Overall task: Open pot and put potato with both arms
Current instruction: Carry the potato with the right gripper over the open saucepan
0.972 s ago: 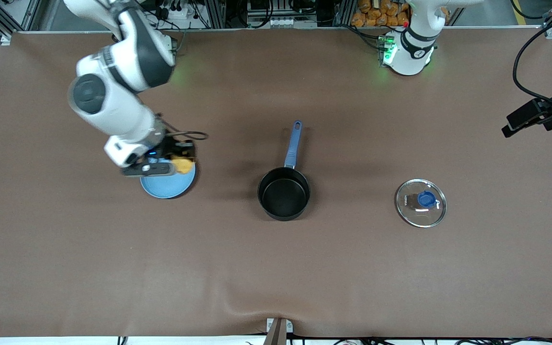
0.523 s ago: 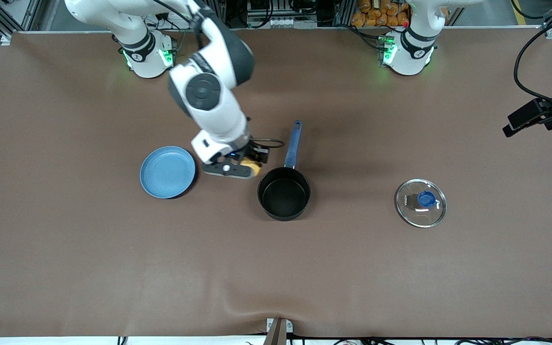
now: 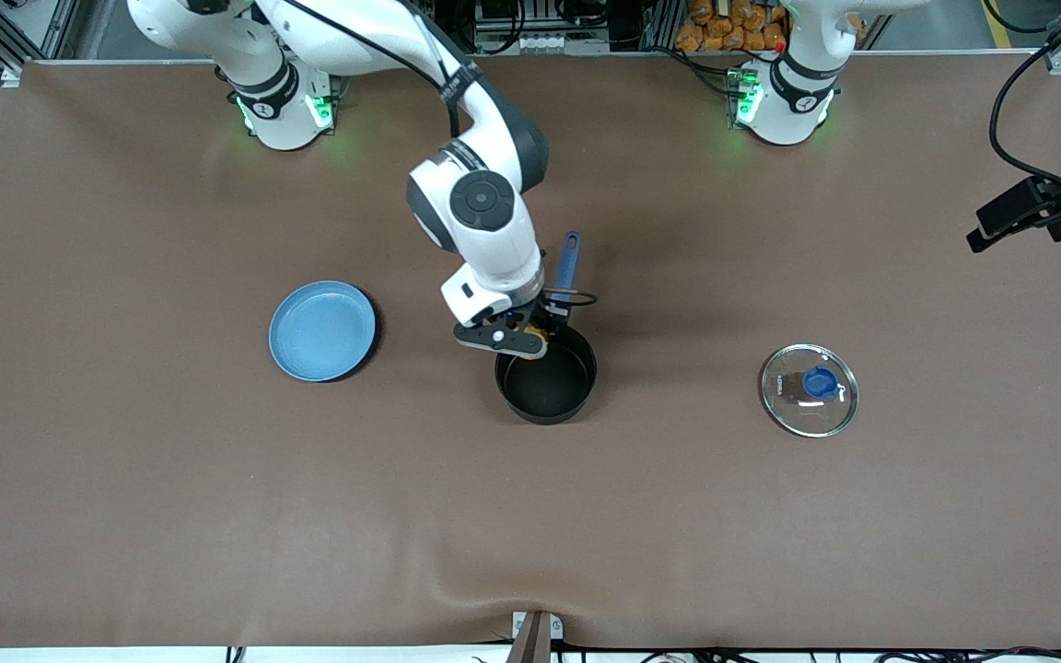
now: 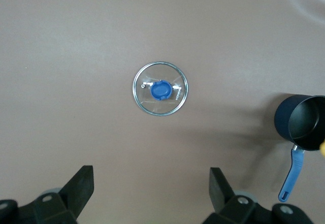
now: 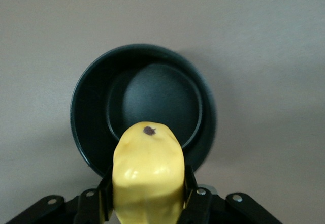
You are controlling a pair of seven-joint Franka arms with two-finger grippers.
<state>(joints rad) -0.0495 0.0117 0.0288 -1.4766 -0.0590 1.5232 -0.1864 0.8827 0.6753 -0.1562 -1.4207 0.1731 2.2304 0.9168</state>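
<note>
The pot (image 3: 546,376) stands open on the brown counter (image 3: 530,516), roughly midway between the 2 arms' ends, with its blue handle (image 3: 565,272) running away from the front camera toward the robots' bases. Its black inside is bare.

The right hand (image 3: 530,333) hangs over the pot's rim on the handle side, reaching in from the right arm (image 3: 480,207). It is clamped on the potato (image 5: 148,176), whose yellow body sits between the 2 black fingers (image 5: 104,198) in the right wrist view, with a small dark spot at its tip. In that view the potato overlaps the pot's rim and part of its dark floor. From the front camera only a sliver of yellow shows under the hand, at the pot's edge.

The glass lid (image 3: 810,389) with its blue knob lies flat on the counter, well apart from the pot toward the left arm's end of the counter. The left hand (image 4: 152,191) waits high above the counter near that end, its fingers (image 4: 81,188) spread wide with nothing between them; the left wrist view looks down on the lid and catches the pot at its edge.

A light-blue plate (image 3: 321,331) lies on the counter, well apart from the pot toward the right arm's end, with nothing on it.
</note>
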